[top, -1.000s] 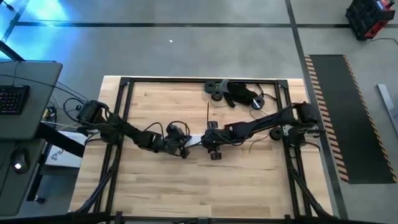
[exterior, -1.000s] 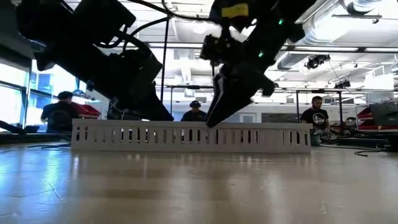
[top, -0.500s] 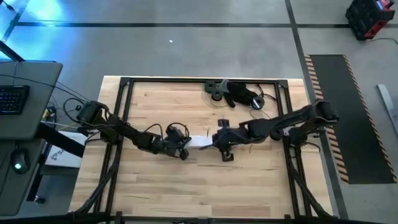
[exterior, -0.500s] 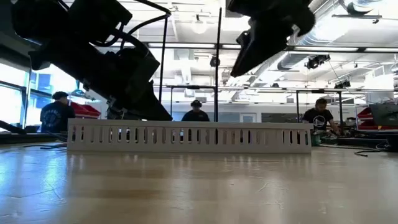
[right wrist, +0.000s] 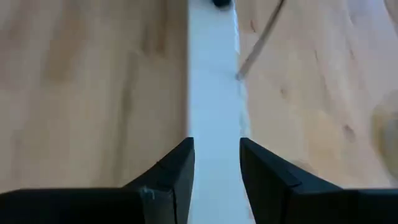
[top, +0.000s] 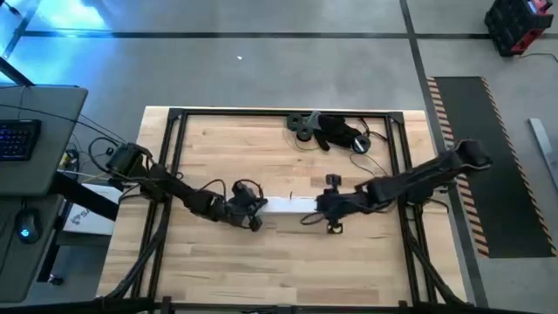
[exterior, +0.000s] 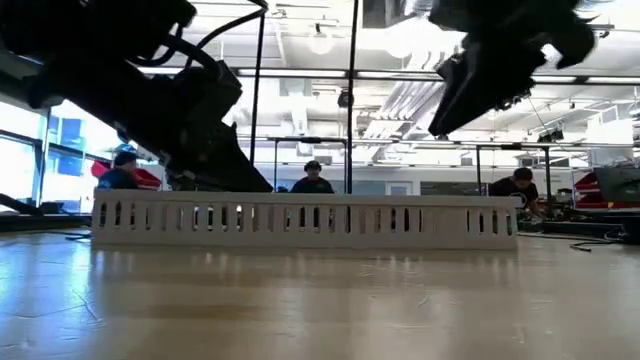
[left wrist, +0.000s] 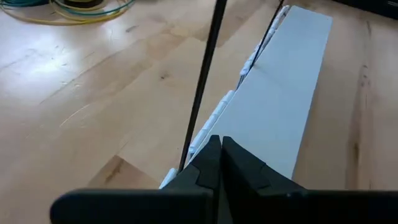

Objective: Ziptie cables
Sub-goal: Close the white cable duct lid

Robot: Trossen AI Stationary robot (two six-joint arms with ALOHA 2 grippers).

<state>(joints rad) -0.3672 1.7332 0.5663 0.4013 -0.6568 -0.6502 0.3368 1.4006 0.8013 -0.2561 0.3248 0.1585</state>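
Left tool (left wrist: 216, 163) rests shut on slotted duct (top: 288, 205); right tool (right wrist: 216, 165) straddles it.

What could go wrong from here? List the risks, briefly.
1. The right gripper hangs open over the white slotted duct. If it comes down off-centre, a finger may hit the duct's wall and tip or push it.
2. The left gripper is shut at the duct's other end, so the duct could swing around that one point.
3. A thin dark zip tie stands right beside those fingers and could snag.
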